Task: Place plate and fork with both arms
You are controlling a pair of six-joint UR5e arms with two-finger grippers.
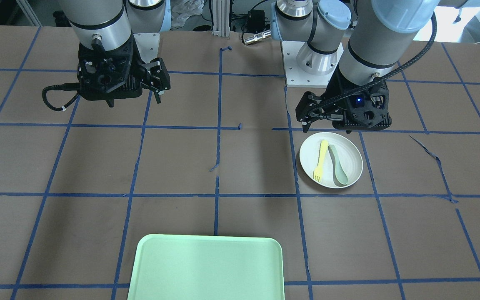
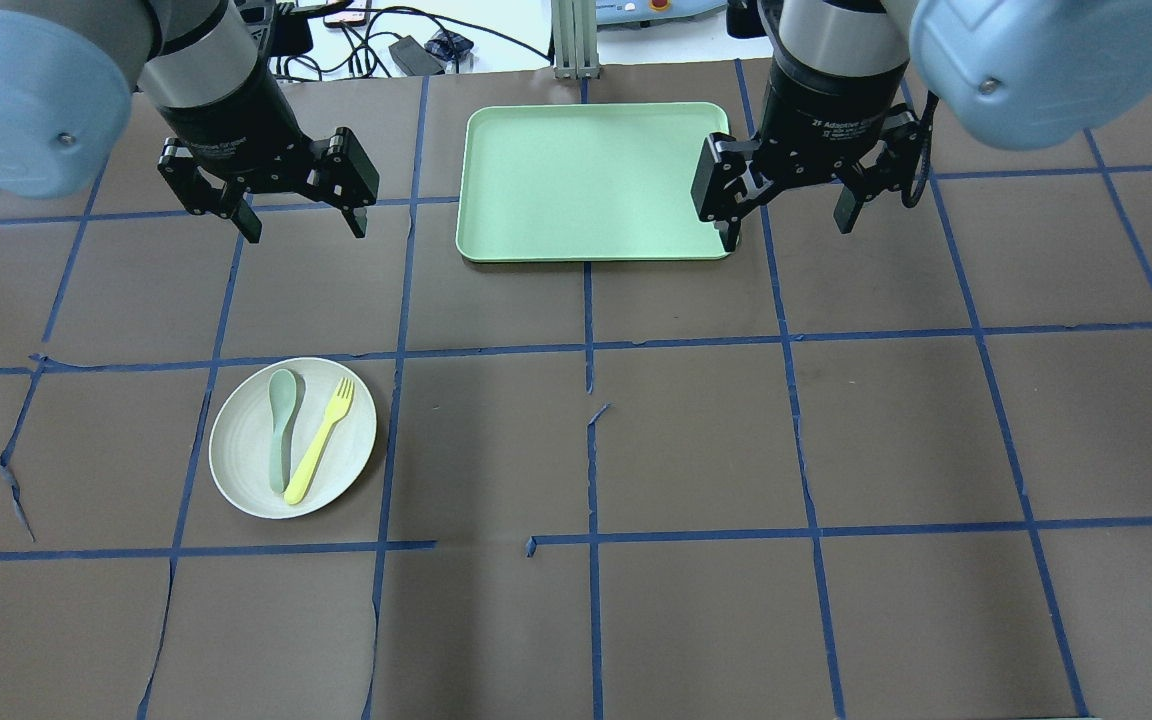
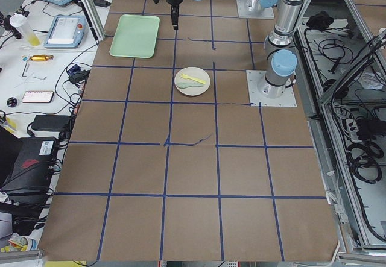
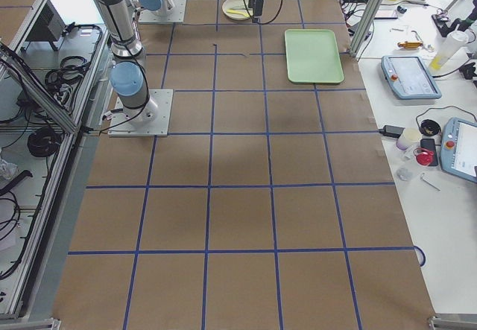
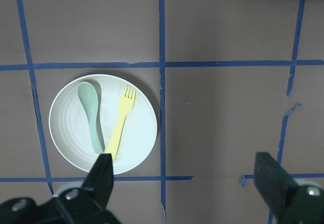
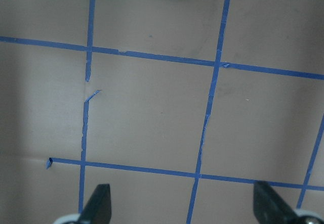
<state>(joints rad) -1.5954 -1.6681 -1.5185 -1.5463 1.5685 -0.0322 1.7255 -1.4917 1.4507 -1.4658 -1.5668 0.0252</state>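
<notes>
one fork (image 2: 316, 440) on the plate (image 2: 239, 440), well apart from the left pincer (image 2: 304, 232)

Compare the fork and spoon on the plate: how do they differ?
The fork is pale yellow with tines; the spoon is grey-green with a rounded bowl. In the overhead view the fork lies slanted, the spoon nearly straight. Both lie on the plate, similar in length.

A robotics lab: two arms (image 4: 128, 77) are bolted to a brown table (image 3: 193, 170) gridded with blue tape (image 1: 98, 194). Teach pendants (image 4: 406, 77) lie on a white bench (image 4: 417, 166) at the frame's right, and cables (image 3: 356, 146) coil behind aluminium framing (image 4: 37, 84).
</notes>
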